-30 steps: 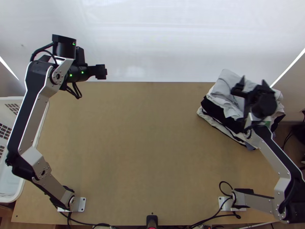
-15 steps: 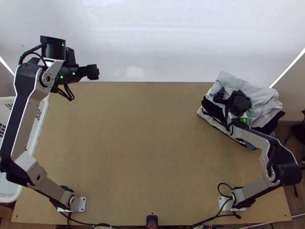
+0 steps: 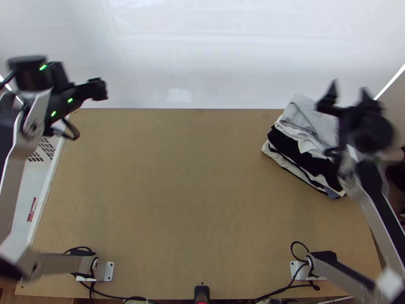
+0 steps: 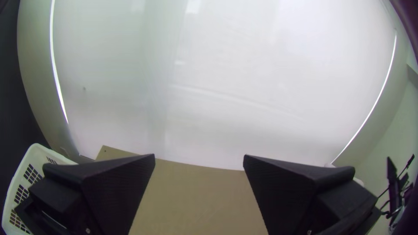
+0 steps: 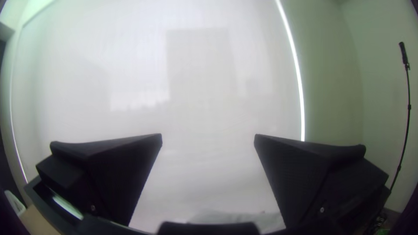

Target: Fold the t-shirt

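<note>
"At the far right corner of the wooden table (image 3: 192, 202), how's the cloth?"
"Pale grey garment (image 3: 304, 117), folded but rumpled, topping a stack of black and white clothes (image 3: 304, 156). Right gripper (image 3: 348, 88) near that corner, released, fingers apart; left gripper (image 3: 97, 89) likewise, by the table's far left corner."
"Room?"
"Bare wood, stack to left edge."
"Containers?"
"White laundry basket (image 3: 46, 187), table's left side; contents unclear."

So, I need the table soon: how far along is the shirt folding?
Probably nearly finished. Done: the garments lie in a layered stack, grey cloth on top. In hand: nothing; the left end effector and right end effector are open and empty. Remaining: perhaps just parking both, currently raised.
</note>
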`<state>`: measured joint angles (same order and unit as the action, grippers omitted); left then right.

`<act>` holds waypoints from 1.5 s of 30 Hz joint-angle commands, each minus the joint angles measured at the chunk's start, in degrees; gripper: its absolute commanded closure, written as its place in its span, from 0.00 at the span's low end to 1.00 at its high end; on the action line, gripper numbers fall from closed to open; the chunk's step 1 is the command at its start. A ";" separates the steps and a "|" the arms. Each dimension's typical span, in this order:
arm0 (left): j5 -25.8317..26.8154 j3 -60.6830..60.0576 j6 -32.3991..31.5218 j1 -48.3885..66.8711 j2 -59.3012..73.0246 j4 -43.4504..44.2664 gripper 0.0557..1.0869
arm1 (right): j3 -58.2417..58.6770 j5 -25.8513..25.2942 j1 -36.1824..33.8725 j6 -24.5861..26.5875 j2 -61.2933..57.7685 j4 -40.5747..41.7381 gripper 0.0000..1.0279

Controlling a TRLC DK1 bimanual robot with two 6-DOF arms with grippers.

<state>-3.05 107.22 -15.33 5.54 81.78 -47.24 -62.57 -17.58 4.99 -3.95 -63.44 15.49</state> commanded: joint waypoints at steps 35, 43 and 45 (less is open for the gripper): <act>1.47 -95.44 20.78 -19.25 -82.04 51.02 0.05 | 62.39 5.37 8.28 0.34 63.09 9.12 0.04; 1.55 -103.97 18.23 -19.08 -82.04 52.69 0.05 | 62.39 5.37 7.75 -0.54 63.44 -3.80 0.04; 1.55 -105.20 17.44 -18.81 -82.04 50.50 0.05 | 62.39 5.37 8.10 -0.54 63.53 -5.11 0.04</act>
<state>-1.50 8.19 4.03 -13.61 0.40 5.34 -1.26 -12.19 12.49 -4.29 -0.08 16.93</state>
